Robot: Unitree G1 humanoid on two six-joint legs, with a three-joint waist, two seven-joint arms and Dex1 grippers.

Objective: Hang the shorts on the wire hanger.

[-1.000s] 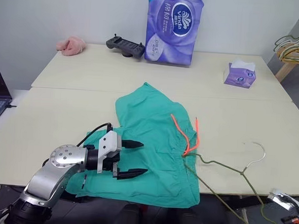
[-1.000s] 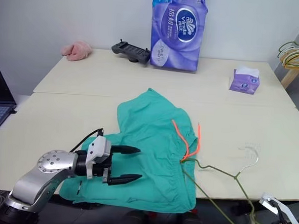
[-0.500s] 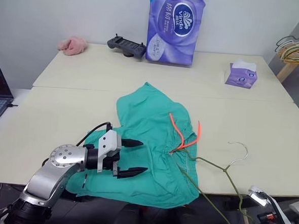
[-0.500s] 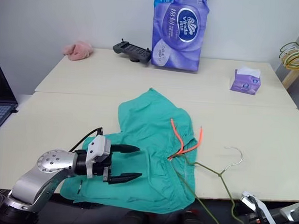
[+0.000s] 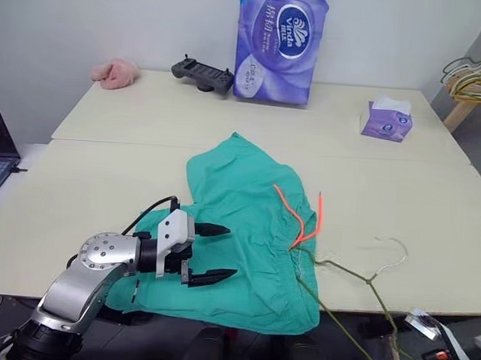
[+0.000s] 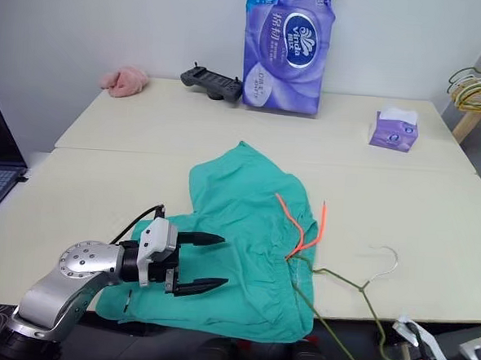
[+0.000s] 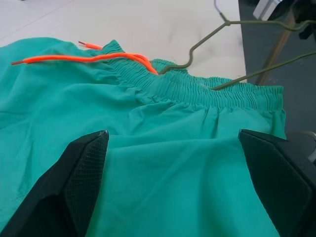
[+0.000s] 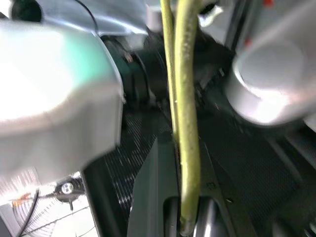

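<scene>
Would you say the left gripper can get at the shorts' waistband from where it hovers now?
Probably yes: the left gripper hovers open over the shorts, and only flat fabric lies between it and the waistband. The wire hanger, already poking into the waistband, might crowd the grasp.

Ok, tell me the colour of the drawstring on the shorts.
Bright orange; the drawstring lies across the teal-green shorts, clearest in the left wrist view.

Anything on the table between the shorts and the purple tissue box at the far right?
Just the wire hanger, reaching over the otherwise bare tabletop between the shorts and the tissue box, seen in both eye views.
</scene>
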